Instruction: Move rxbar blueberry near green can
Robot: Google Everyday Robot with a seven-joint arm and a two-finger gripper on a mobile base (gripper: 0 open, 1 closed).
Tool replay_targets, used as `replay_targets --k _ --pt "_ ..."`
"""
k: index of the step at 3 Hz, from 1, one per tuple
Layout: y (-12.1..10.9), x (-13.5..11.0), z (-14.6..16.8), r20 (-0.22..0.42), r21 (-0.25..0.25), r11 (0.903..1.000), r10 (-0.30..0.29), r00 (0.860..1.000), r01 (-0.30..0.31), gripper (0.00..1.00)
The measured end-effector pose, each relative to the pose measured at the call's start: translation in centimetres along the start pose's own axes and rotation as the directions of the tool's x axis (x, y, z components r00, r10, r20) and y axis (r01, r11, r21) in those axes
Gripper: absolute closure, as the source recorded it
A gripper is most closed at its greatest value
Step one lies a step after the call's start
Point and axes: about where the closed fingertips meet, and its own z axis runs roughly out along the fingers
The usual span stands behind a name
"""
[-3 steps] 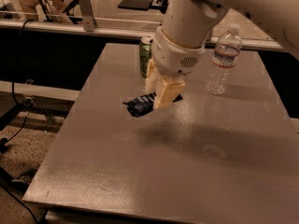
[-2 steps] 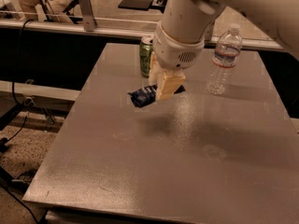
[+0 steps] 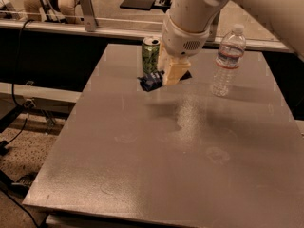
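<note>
The green can (image 3: 150, 55) stands upright near the far edge of the grey table (image 3: 180, 156), left of centre. The rxbar blueberry (image 3: 151, 80), a dark navy wrapper with white text, is right in front of the can, held well above the table top. My gripper (image 3: 167, 77) comes down from the big white arm and is shut on the bar's middle. Its cream fingers (image 3: 174, 71) hide part of the bar. The bar does not touch the table.
A clear plastic water bottle (image 3: 228, 61) stands upright at the far right of the table. A rail and dark shelving run behind the table. Cables and a speckled floor lie to the left, below the table's edge.
My gripper has carried the bar away from the table's middle toward the far edge. The bar now sits just in front of the can, about as high as before.
</note>
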Motion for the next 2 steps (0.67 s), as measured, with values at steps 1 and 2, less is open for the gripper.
replay_targets --k 1,2 --pt "-1.9 0.7 1.4 0.019 0.011 0.9999 0.003 1.0 -0.003 1.0" --pt "-3.5 1.5 3.3 0.018 0.019 0.9998 0.01 1.0 -0.01 0.74"
